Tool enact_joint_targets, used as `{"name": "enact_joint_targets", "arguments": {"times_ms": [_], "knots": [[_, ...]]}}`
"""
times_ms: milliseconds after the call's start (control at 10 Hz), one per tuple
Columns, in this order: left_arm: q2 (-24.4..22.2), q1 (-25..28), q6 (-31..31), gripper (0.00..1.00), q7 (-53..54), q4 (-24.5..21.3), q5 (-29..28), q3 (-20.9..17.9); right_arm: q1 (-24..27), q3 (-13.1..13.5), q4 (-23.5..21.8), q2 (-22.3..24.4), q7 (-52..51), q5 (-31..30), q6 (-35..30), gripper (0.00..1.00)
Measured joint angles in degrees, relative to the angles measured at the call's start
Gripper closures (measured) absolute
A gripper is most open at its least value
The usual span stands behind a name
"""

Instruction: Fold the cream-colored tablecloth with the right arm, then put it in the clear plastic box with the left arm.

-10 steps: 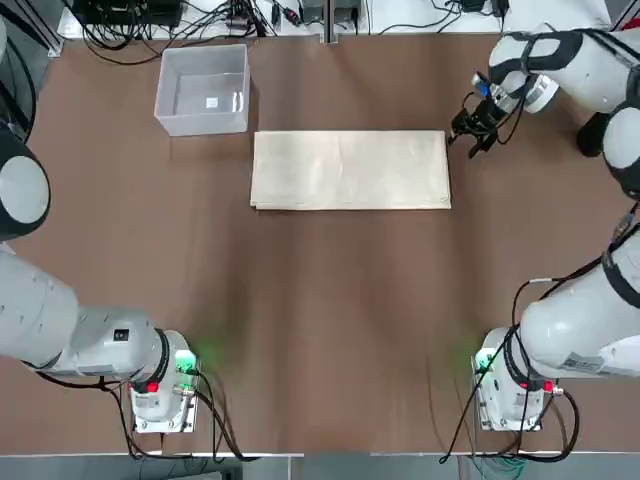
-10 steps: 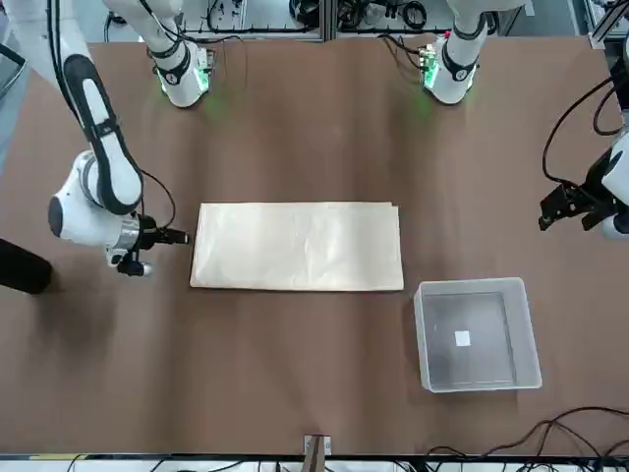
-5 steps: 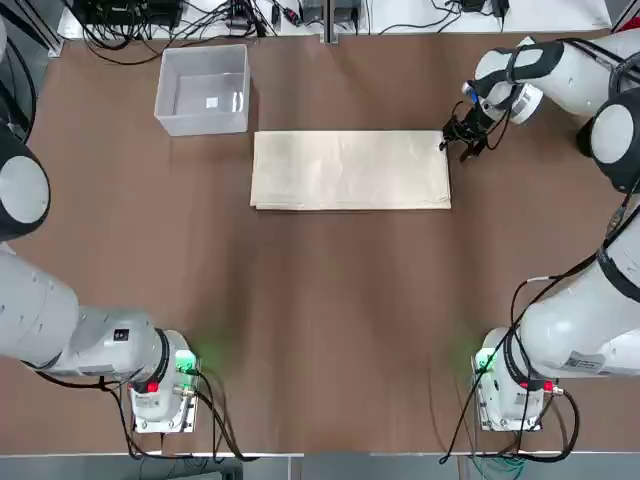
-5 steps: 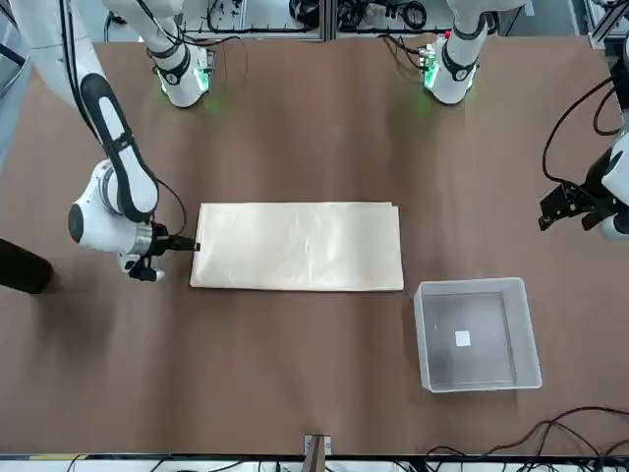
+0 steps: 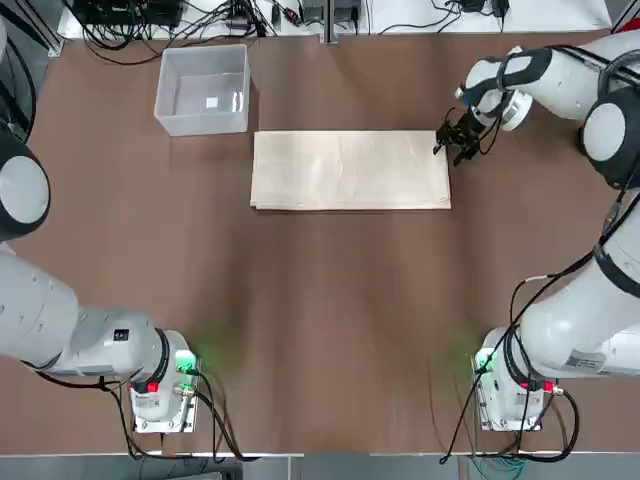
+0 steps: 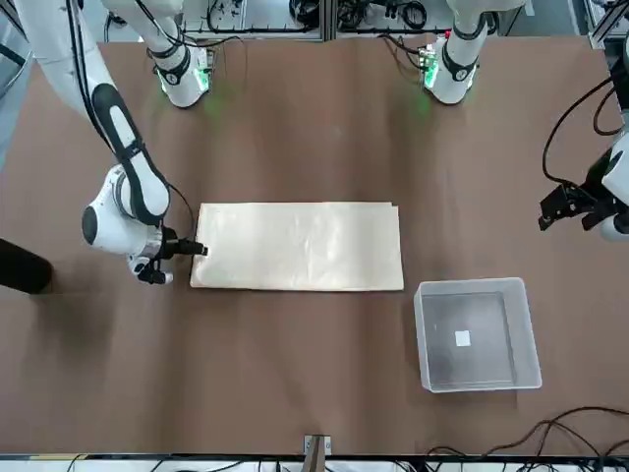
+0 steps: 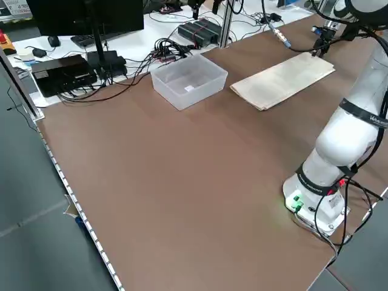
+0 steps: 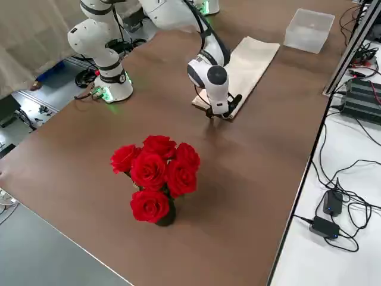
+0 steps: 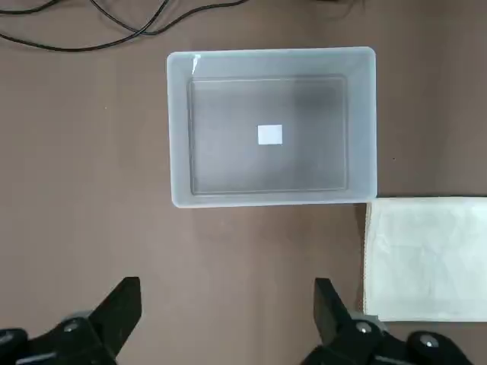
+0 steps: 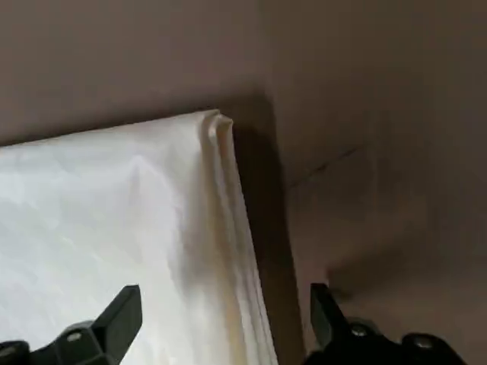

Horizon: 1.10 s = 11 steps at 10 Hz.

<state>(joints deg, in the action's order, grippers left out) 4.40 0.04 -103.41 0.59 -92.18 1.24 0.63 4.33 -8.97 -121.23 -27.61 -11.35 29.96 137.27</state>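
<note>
That pale cream-beige folded tablecloth [image 5: 350, 170] mid-table looks soft, light and floppy, so I'd pinch its stacked right-far corner, where the right arm's black pincer [image 5: 452, 147] hovers wide open, empty.

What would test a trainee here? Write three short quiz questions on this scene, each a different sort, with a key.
1. True or false: the cloth lies inside the box.
2. Which gripper is at the cloth's corner? A) left B) right
3. Fill in: the right gripper's fingers are ____.

Key: 1 false, it lies flat on the table beside the box. 2 B; the left gripper hangs near the box. 3 open.
</note>
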Motion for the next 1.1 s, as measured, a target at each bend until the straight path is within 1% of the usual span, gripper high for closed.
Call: {"name": "enact_joint_targets", "arguments": {"times_ms": [400, 600, 900, 1100], "knots": [[0.0, 0.0, 0.0, 0.0, 0.0, 0.01, 0.0, 0.0, -0.44, -0.34, -0.08, -0.75, 0.0, 0.01, 1.16, 0.04], [0.0, 0.0, 0.0, 0.0, 0.0, 0.01, 0.0, 0.0, -0.45, -0.5, -0.83, -0.76, 0.0, 0.01, 2.31, 0.05], [0.08, -0.01, 0.0, 0.0, 0.0, 0.01, 0.0, 0.0, -0.45, -1.01, -2.38, -0.83, 0.0, 0.01, 3.95, 0.1], [0.15, -0.01, 0.0, 0.0, 0.0, 0.01, 0.0, 0.0, -0.45, -1.07, -2.59, -0.83, 0.0, 0.01, 4.0, 0.2]]}}
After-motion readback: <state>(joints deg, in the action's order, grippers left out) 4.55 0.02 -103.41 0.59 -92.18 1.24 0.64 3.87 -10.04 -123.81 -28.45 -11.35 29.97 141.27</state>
